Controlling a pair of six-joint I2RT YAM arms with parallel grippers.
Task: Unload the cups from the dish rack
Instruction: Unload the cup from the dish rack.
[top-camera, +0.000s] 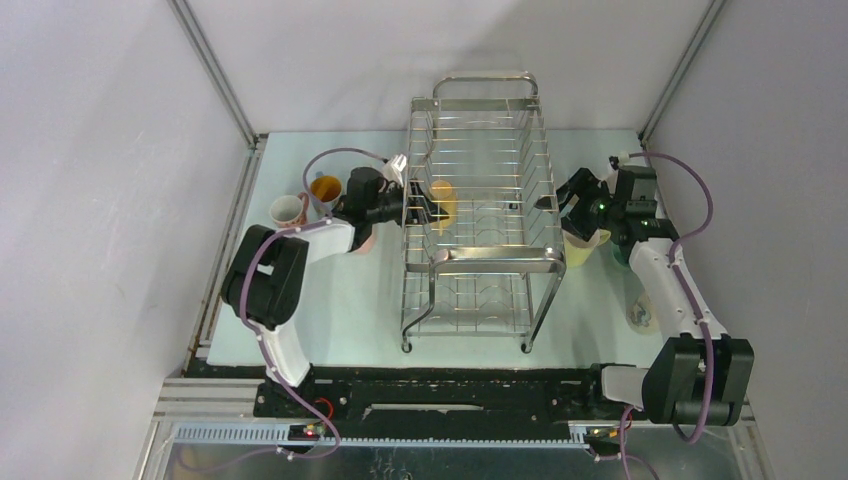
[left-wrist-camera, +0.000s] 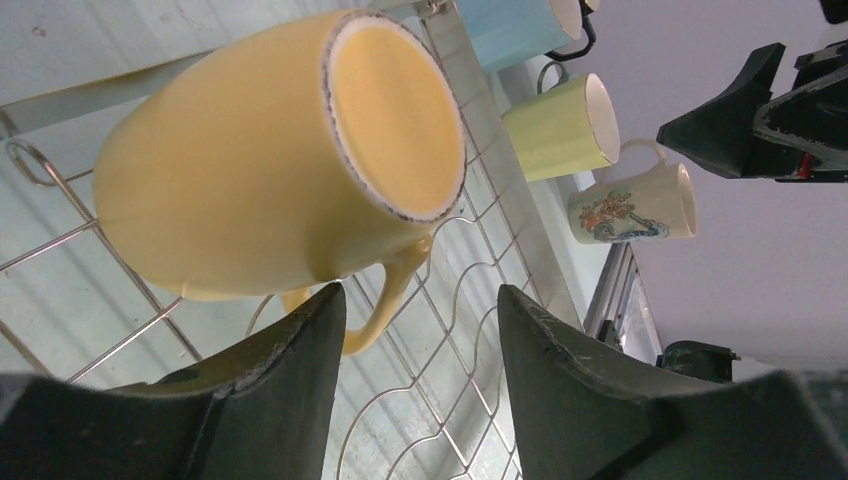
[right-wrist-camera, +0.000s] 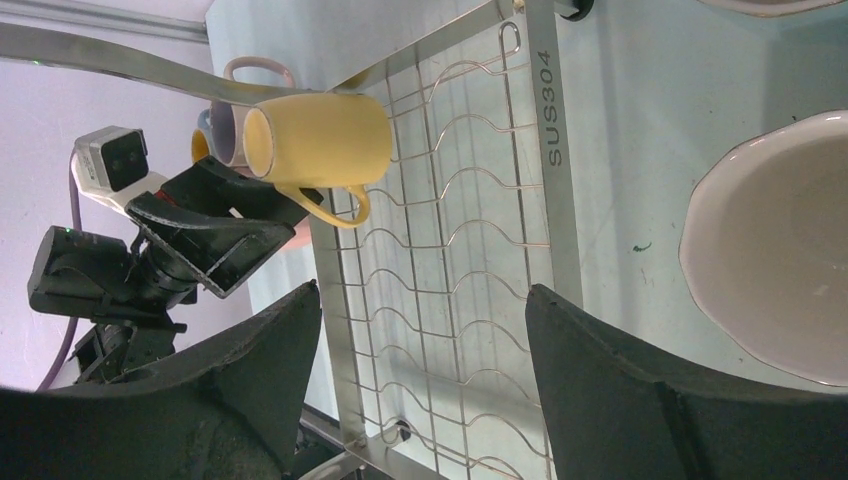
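White panel walls close in a pale mint tabletop (top-camera: 330, 320), smooth and slightly scuffed. At its middle stands the dish rack (top-camera: 495, 256), a tall frame of thin chrome wire with wavy dividers, slim legs and a looped handle at the far end. On the lower tier, towards its left side, a yellow mug (top-camera: 443, 200) lies on its side; it is matt, rounded ceramic with a bare unglazed ring around the base and a curved handle sticking out above the wires. The left gripper (top-camera: 425, 207) reaches in from the left with its jaws apart, the handle in the gap between the coarse black fingers (left-wrist-camera: 280, 380), neither pressed against it. The right gripper (top-camera: 556, 200) hovers at the rack's right side, jaws spread wide and holding nothing. A flat steel bar (right-wrist-camera: 553, 130) of the rack is stamped "SUS304". Left of the rack stand an orange mug (top-camera: 323, 187) and a white mug with a pink handle (top-camera: 287, 210). To the right stand a light blue mug (left-wrist-camera: 515, 28), a pale green mug (left-wrist-camera: 555, 128) and a white mug with a colourful printed picture (left-wrist-camera: 630, 208), its detail too small to read.
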